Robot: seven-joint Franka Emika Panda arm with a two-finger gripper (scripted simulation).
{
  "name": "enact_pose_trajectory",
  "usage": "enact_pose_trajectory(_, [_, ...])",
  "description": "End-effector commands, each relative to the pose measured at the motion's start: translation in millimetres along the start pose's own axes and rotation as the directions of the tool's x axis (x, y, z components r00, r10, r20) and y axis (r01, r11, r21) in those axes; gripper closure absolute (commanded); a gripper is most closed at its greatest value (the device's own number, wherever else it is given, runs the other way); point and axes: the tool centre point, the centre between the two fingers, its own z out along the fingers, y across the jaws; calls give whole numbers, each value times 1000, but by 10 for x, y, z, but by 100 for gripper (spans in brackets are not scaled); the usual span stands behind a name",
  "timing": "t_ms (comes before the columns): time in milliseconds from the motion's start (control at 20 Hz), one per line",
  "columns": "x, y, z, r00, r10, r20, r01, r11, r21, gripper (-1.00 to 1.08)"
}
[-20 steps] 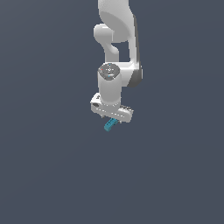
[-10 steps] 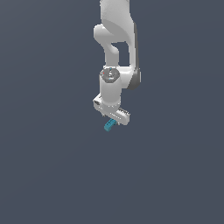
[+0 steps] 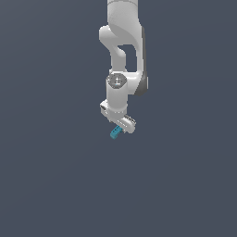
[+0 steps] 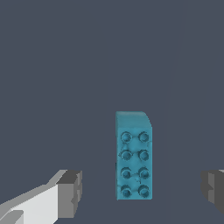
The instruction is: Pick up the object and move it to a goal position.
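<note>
The end effector [image 4: 140, 190] stands open, its grey fingertips [image 4: 72, 192] spread wide. The teal studded block [image 4: 134, 155] lies between them, touching neither, on the dark worktop [image 4: 57, 78].

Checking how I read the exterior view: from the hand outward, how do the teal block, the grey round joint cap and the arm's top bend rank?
Measured from the hand:
1. Teal block, just below, between the open fingers.
2. Grey round joint cap, above on the wrist.
3. Arm's top bend, highest up.
</note>
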Motion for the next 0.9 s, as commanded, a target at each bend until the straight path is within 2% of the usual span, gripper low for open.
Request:
enact_pose_trajectory(0, [-3,5,6,1000,8,-1,-8,1000,0,-92])
enact_pose_trajectory(300, [-4,4,77,1000,4,0,-4,1000,0,-92])
enact_pose_trajectory(850, [-8,9,486,1000,8,-1,-8,1000,0,-92])
